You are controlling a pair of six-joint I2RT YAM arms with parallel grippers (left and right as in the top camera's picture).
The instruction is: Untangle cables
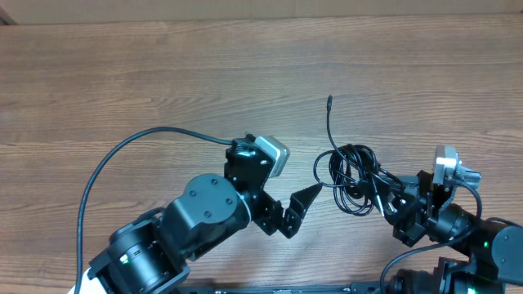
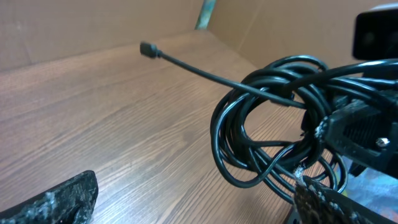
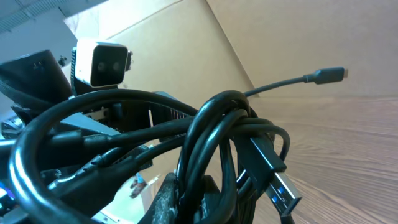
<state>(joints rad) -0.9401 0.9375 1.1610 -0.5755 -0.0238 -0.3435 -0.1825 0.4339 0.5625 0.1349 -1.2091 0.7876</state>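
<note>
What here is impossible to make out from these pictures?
- Cable count: the cables overlap in a knot in every view.
- Right pincer: tips buried under loops in the right wrist view.
- Left pincer: fingers cut by the bottom edge, left wrist view.

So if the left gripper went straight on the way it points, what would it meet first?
Most likely the cables, bunched in the right gripper just ahead and slightly right; depth is hard to judge.
</note>
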